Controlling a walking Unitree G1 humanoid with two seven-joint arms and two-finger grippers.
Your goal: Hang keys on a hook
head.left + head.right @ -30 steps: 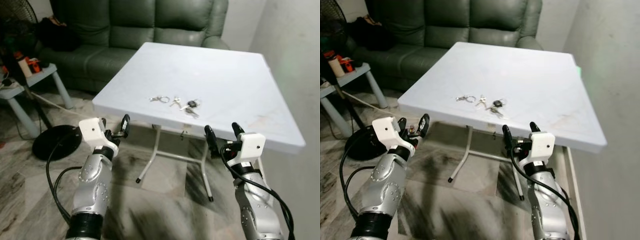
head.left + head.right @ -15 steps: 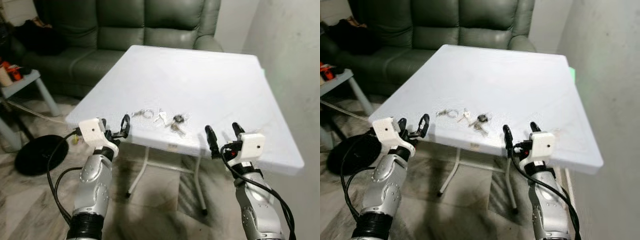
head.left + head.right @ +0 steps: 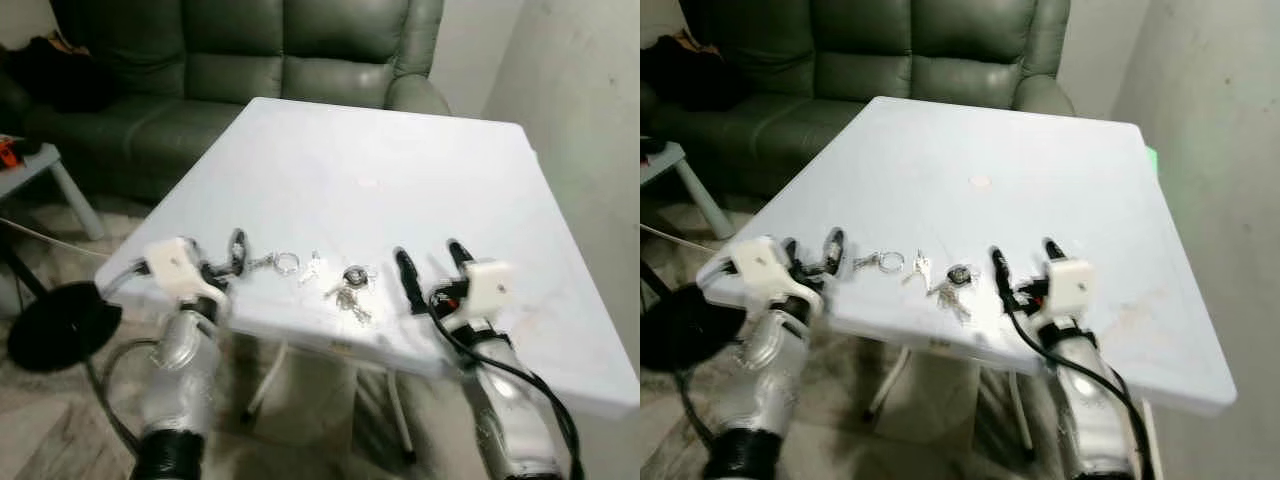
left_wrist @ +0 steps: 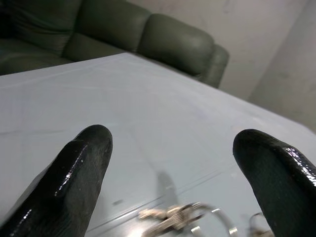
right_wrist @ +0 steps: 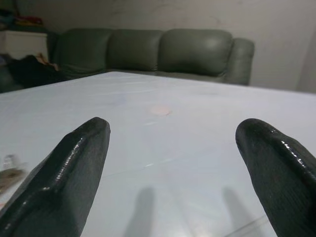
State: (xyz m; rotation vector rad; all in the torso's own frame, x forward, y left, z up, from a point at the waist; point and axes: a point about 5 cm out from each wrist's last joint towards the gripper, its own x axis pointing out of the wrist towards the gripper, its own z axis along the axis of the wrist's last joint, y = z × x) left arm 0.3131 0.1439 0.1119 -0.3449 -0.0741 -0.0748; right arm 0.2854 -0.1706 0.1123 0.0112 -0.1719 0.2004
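Keys [image 3: 345,292] lie loose near the tabletop [image 3: 400,180] front edge; left gripper [image 3: 222,262] and right gripper [image 3: 432,270] flank them, fingers spread, empty, poised for pickup.

The keys [image 3: 348,290] lie flat on the white tabletop [image 3: 400,180], near its front edge, strung out in a loose row. At the left end sits a bare silver key ring [image 3: 285,263] with a short chain link beside it. A small silver key [image 3: 312,268] lies next to it. At the right end is a cluster: a dark round fob on a ring, with a few silver keys fanned toward the edge.
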